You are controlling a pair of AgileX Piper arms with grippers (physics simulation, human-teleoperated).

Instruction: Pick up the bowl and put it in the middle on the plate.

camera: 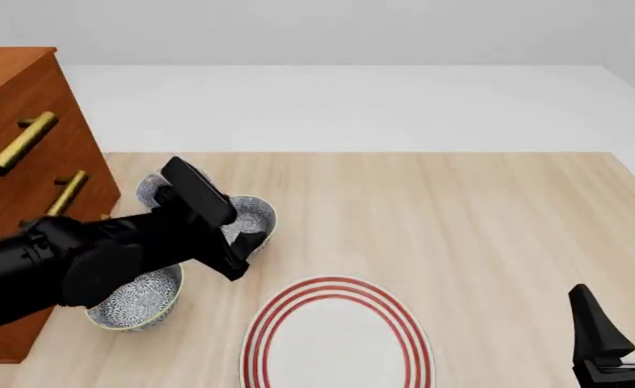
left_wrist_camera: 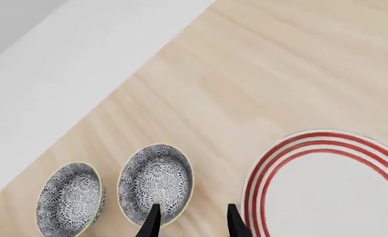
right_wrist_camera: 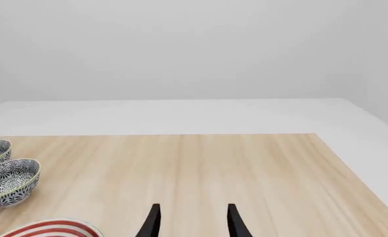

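Fingers [left_wrist_camera: 153,218] of the left gripper [left_wrist_camera: 192,219] stand spread apart above the bowl [camera: 250,218], gripping nothing — it sits upright, mouth up (round, no long axis), beyond the plate [camera: 337,338]. Right gripper [camera: 620,323] hovers with jaws parted too, well apart.

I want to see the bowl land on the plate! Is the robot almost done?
Not yet. Nothing is done: the plate is bare and all bowls sit on the table. In hand: the left gripper is open, one finger over the middle bowl. Left: grab it, lift it, set it in the plate's middle.
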